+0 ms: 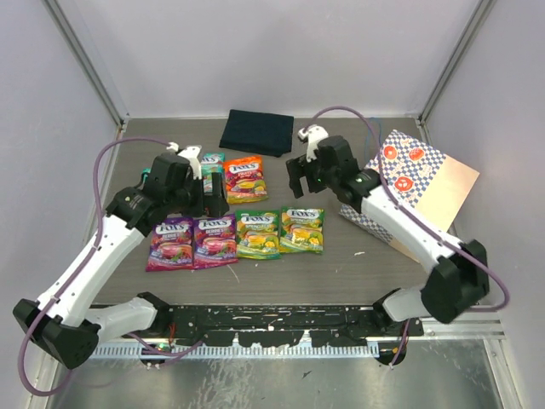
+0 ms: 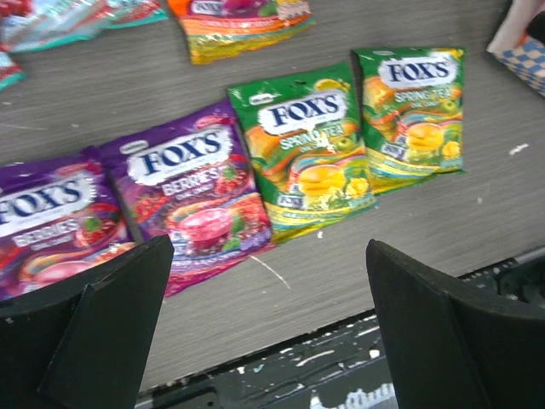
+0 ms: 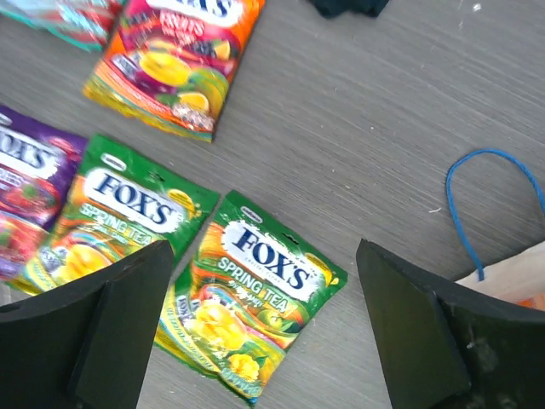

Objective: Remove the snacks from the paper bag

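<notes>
Your left gripper [image 2: 268,328] is hanging wide open and gripping nothing, its two black fingers [image 2: 102,332] framing the near row of snacks on the grey wood-grain table [image 1: 281,274]. Your right gripper [image 3: 255,336] is also gaping wide with nothing in it, hovering above the right end of that row. Four pouches are lying flat side by side, face up. On the left, two purple pouches [image 2: 192,200] are showing a white "FOX'S" logo over "BERRIES". On the right, two green pouches [image 2: 311,153] are showing "FOX'S" and "SPRING TEA" above pictures of yellow candy. Behind them an orange pouch [image 3: 174,64] is reading "FRUITS" under its "FOX'S" logo. A teal pouch [image 1: 211,162] is lying just to its left, partly hidden behind your left arm; you are getting "FOX'S" on it, but the flavour is too small to read. The smaller print on every pouch is blurring out. The paper bag [image 1: 400,170] is lying on its side at the right of the table, partly under your right forearm and apart from the pouches. Its blue-and-white checks and orange-red round marks are facing up, with no readable writing. Its blue cord handle [image 3: 490,196] is trailing loose on the tabletop. You cannot tell whether anything is sitting inside it. A folded navy cloth [image 1: 256,131] is lying at the far edge.
</notes>
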Controlling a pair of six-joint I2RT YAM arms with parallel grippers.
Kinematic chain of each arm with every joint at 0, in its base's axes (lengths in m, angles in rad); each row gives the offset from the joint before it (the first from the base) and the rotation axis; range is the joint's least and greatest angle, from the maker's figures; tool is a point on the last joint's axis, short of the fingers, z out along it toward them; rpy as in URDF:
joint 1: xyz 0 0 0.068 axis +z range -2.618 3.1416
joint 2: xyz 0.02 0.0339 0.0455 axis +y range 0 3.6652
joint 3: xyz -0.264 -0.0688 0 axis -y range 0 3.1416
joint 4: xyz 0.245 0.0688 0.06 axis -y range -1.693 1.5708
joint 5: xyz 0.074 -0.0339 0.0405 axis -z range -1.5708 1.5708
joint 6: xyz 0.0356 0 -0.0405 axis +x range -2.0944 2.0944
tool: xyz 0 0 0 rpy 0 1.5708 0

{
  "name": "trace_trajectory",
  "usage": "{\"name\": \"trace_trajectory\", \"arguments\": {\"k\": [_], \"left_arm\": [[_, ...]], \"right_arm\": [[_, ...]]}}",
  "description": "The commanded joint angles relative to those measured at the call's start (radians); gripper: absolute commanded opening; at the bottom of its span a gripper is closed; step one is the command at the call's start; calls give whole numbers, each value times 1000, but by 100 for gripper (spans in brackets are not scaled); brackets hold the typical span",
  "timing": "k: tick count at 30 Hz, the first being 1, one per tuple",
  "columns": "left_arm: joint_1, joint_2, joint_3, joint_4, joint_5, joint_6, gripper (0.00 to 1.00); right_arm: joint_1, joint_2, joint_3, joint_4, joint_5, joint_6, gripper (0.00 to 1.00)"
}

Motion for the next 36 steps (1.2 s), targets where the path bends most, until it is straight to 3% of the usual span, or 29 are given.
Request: {"name": "trace_trajectory", "arguments": {"k": [1, 4, 9, 10, 13, 18, 26, 31, 36], "left_arm": [[2, -29, -60, 173, 140, -53, 98], [0, -34, -94, 219, 174, -67, 98], [1, -35, -116, 254, 180, -68, 98], [1, -33, -118, 258, 187, -69, 98], [0, -29, -122, 268, 203, -70, 98], [1, -33, -130, 267, 205, -68, 98], [0, -24, -149, 270, 204, -70, 98], [1, -15, -151, 262, 207, -68, 98], [1, -18, -154, 261, 209, -70, 99]], "right_arm": [[-4, -187, -167, 224, 23, 195, 88], [-10, -266, -316, 274, -135, 278, 58], [-87, -262, -523, 458, -623, 402, 8], [-113, -245, -561, 547, -697, 448, 2], [-169, -182, -651, 755, -822, 546, 1], [-177, -63, -691, 933, -891, 605, 1], [-178, 154, -794, 1130, -795, 599, 1], [-176, 250, -792, 1163, -762, 608, 1], [-165, 123, -748, 995, -703, 559, 1]]}}
